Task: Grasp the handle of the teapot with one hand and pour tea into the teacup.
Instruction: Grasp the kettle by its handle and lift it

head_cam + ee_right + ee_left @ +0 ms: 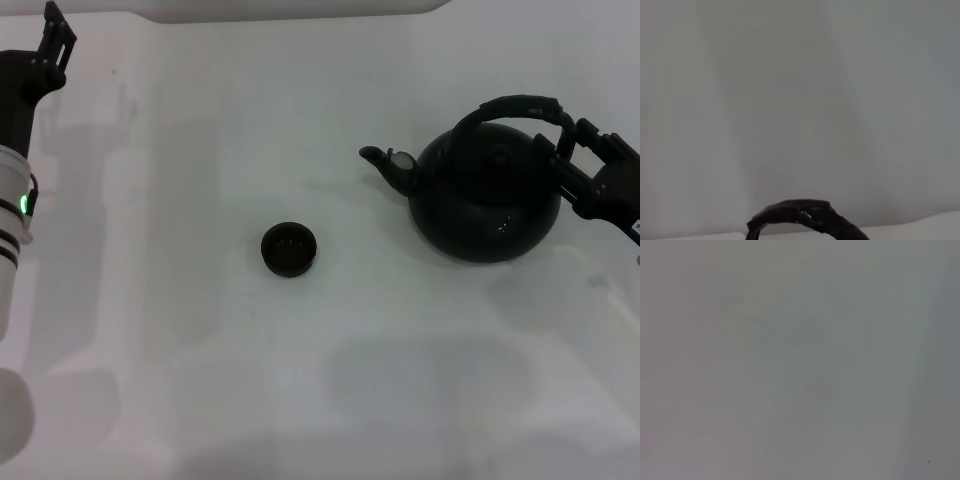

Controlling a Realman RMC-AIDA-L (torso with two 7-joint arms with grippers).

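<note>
- Left gripper (55, 40): parked at the far left edge of the table (200, 380), well apart from all objects; finger state cannot be told.
- Cup (289, 249): one, upright at mid-table, left of the spout.
- Teapot (487, 200): one, upright at right, spout pointing left.
- Handle (515, 107): one, arched over the lid.
- Right gripper (572, 140): at the handle's right end; whether it pinches the hoop cannot be told.
</note>
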